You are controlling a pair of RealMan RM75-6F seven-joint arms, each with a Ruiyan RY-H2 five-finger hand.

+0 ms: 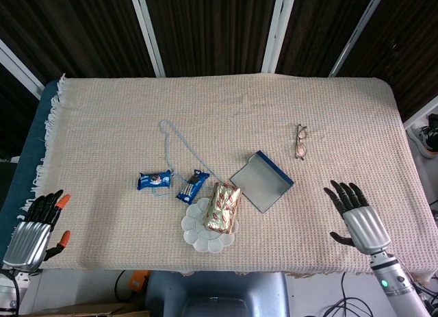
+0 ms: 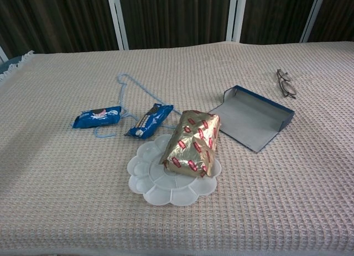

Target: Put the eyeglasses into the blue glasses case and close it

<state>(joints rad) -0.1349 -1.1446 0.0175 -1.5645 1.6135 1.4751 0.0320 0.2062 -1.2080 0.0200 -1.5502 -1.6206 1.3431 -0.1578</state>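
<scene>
The folded eyeglasses [image 1: 300, 141] [image 2: 286, 83] lie on the beige cloth toward the far right. The blue glasses case [image 1: 261, 181] [image 2: 256, 116] lies open beside them, nearer the middle, grey lining up. My right hand [image 1: 357, 216] hovers open at the front right edge, fingers spread, well short of the eyeglasses. My left hand [image 1: 32, 229] is open at the front left corner, off the cloth's fringe. Neither hand shows in the chest view.
A gold snack bag [image 1: 224, 206] [image 2: 193, 142] rests on a white flower-shaped plate [image 1: 198, 236] [image 2: 148, 184]. Two blue snack packets [image 1: 154, 180] [image 1: 193, 185] and a light-blue hanger [image 1: 179, 148] lie left of centre. The table edge runs along the front.
</scene>
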